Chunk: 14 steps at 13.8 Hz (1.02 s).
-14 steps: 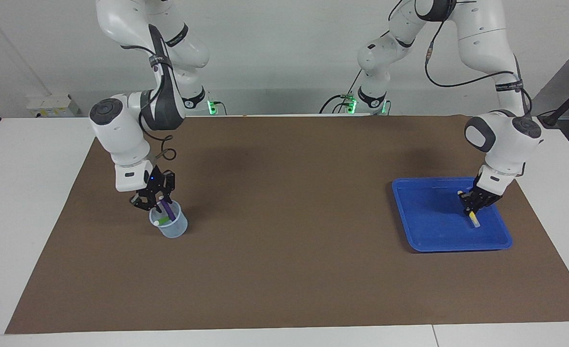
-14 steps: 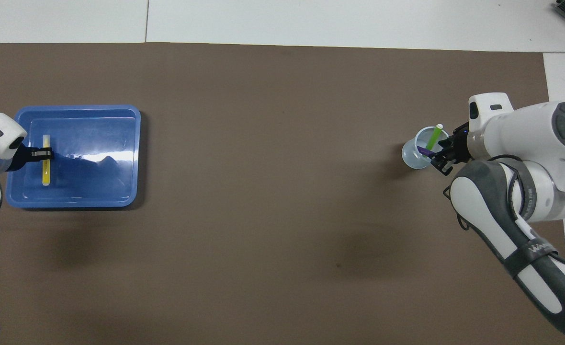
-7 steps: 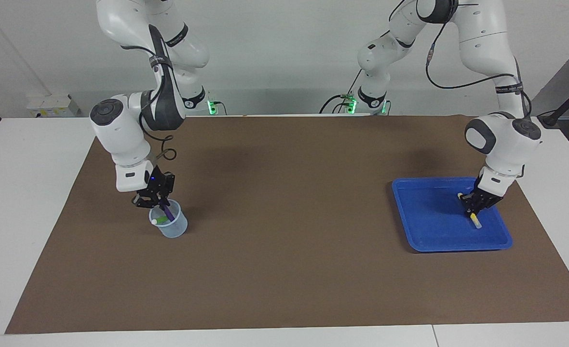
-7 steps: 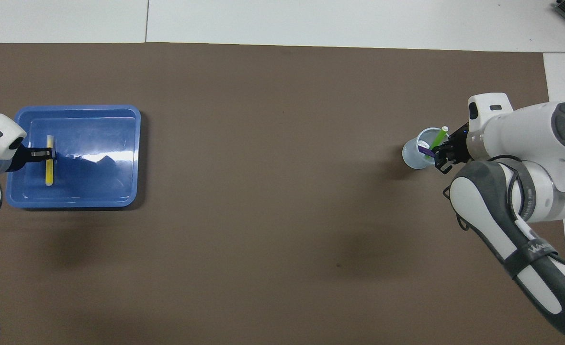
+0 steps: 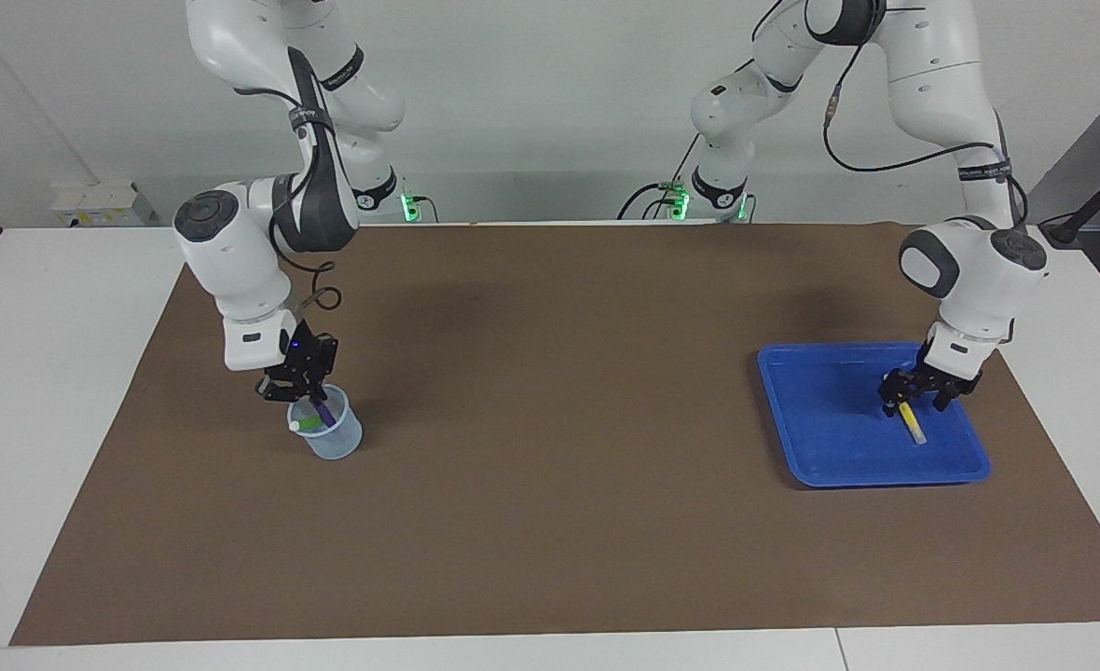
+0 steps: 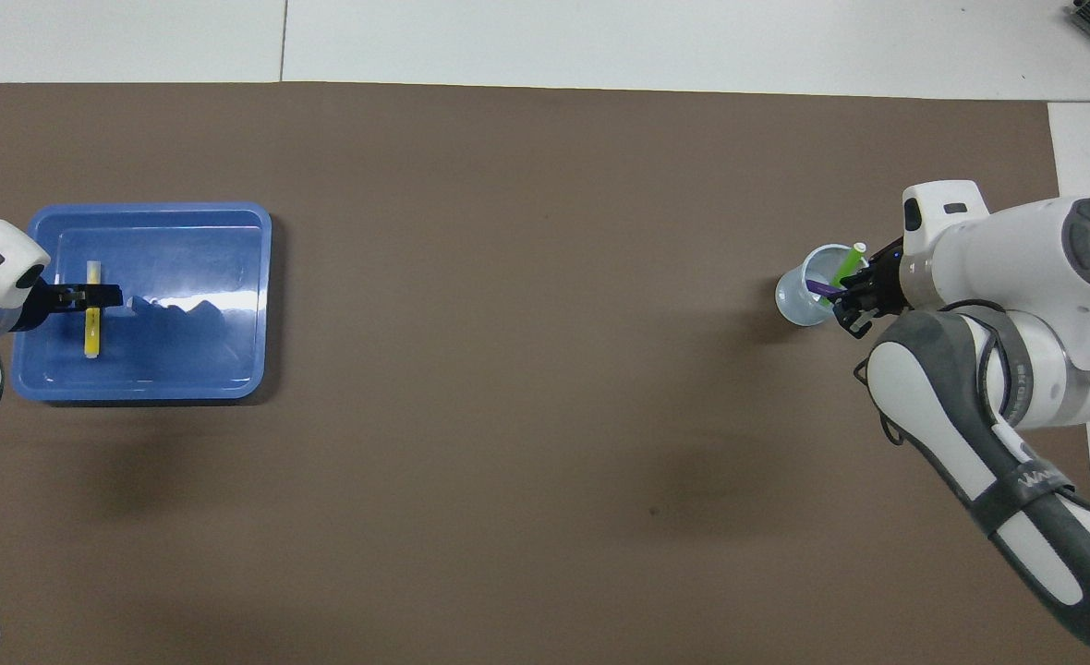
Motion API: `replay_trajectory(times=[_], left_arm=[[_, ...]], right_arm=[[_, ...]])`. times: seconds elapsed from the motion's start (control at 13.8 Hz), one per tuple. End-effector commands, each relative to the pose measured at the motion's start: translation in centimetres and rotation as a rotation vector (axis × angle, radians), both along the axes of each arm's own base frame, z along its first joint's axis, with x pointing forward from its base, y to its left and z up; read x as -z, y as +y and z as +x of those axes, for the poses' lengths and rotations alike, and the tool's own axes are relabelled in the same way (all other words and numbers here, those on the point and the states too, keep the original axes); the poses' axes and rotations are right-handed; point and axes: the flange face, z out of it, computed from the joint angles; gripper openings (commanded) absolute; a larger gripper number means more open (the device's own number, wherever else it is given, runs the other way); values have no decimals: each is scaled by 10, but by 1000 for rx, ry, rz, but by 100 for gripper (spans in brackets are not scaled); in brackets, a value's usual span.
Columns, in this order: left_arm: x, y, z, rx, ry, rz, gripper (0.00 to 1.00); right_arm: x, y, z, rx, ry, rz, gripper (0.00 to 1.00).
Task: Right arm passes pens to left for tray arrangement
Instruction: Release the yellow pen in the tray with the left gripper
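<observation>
While the yellow pen (image 5: 911, 422) lies loose in the tray (image 5: 811, 410), work two steps.
L grip: left gripper (image 5: 914, 403) fingers apart astride it; lift straight up, don't nudge it.
R grip: right gripper (image 5: 312, 396) at cup (image 5: 334, 438) rim, opening by purple pen (image 5: 323, 407); clamp it and pull along its tilt toward 11 o'clock.
Green pen (image 6: 846, 263): stays in cup.
Pose: both wrists point down.

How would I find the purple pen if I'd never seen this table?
Start at the brown mat and go to the right arm's end of the table, where a small see-through cup stands. Two pens poke out of it under the right gripper. The purple pen is the dark one; the green pen beside it is bright.
</observation>
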Motion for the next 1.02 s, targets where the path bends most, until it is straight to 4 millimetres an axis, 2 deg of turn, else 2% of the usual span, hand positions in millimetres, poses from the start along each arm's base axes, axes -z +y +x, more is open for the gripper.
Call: replay_trajectory(times=[0.0, 0.15, 0.44, 0.58, 0.73, 0.87, 0.94], left_arm=[[-6, 13, -1, -13, -3, -1, 100], [-24, 4, -4, 8, 0, 13, 100], [-62, -8, -3, 28, -39, 40, 100], [-72, -13, -4, 36, -37, 46, 100], [-101, -16, -7, 38, -63, 66, 100], [-136, -28, -12, 44, -61, 81, 100], [-151, -36, -12, 53, -60, 86, 100]], right_arm=[[-7, -5, -1, 11, 32, -8, 62], [-13, -4, 0, 9, 45, -9, 60], [-11, -11, -1, 15, 52, -11, 57], [-9, -11, -3, 13, 56, -12, 54], [-8, -12, -5, 11, 59, -14, 44], [-8, -12, -5, 10, 59, -14, 25], [-8, -12, -5, 10, 59, -14, 24]])
